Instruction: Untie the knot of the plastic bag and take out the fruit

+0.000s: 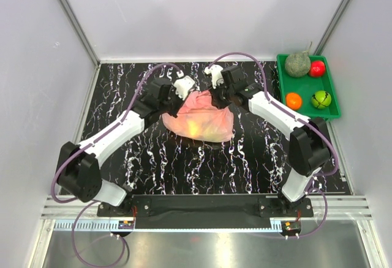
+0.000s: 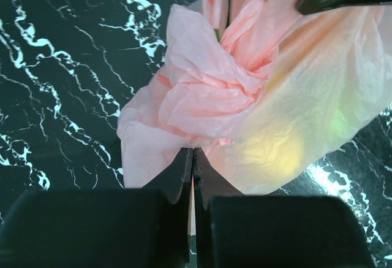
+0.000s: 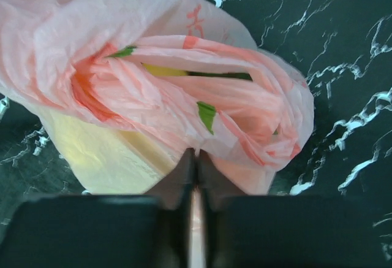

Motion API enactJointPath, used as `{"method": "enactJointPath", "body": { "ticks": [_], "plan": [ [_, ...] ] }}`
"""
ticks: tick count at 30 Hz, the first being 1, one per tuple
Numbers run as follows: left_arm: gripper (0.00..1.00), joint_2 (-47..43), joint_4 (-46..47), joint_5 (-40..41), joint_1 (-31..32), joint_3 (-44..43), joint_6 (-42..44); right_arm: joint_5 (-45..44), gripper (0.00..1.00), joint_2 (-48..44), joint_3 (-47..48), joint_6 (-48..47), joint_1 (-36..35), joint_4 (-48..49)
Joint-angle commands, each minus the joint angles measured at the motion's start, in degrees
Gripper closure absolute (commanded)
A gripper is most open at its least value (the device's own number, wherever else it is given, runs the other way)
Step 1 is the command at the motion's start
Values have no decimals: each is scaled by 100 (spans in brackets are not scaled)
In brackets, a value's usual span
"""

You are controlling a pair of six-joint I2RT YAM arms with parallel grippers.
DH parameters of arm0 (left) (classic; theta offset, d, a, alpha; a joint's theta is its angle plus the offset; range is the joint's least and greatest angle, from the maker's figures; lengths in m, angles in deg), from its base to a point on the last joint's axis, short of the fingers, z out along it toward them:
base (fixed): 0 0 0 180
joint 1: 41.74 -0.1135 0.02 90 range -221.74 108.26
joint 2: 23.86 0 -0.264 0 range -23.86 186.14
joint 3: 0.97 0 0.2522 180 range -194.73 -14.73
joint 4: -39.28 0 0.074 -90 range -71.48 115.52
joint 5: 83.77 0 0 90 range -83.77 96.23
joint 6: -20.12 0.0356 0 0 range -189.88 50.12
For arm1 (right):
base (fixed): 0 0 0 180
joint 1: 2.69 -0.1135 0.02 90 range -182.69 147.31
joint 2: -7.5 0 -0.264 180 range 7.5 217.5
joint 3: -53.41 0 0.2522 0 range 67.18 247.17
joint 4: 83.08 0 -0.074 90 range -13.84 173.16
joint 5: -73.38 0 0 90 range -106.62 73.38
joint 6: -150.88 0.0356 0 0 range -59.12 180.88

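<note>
While the bag (image 1: 199, 121) lies at the middle of the counter (image 1: 153, 164), between the two arms, the step in hand appears to be securing its bunched top before loosening the knot (image 2: 242, 75). Left claw (image 2: 193, 160): fingers together, clamped on a fold of pink film just below the bunch. Right claw (image 3: 195, 160): fingers together, a sliver of pink film pinched between them, on the opposite side. Next move, as judged: draw the two holds apart gently, since thin film may tear or slip free. Fruit (image 2: 275, 151) sits inside, not yet removed. Only the overhead view shows the green tray (image 1: 308, 86) at the right. The wrist views show the creases, the loops and the yellow glow through the film.
</note>
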Motion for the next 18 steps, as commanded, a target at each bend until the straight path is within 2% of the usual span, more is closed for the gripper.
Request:
{"method": "enactJointPath", "body": {
  "ticks": [1, 4, 6, 10, 14, 18],
  "plan": [
    [100, -326, 573, 211, -198, 93, -325, -39, 100, 98, 224, 158, -20, -105],
    [100, -414, 651, 536, -259, 215, -448, -461, 100, -24, 58, 448, 42, 8],
    [100, -475, 704, 1148, -321, 294, -597, -821, 100, -323, -284, 851, 173, 350],
    [100, -607, 661, 1397, -611, 382, -975, -1785, 100, -1087, -1075, 2327, 506, 1028],
    [100, -643, 529, 1503, -743, 357, -1606, -2420, 100, -1588, -1568, 3751, 709, 740],
    [100, -765, 520, 1469, -874, 470, -2275, -2177, 100, -1765, -1867, 4947, 973, 589]
  ]
}}
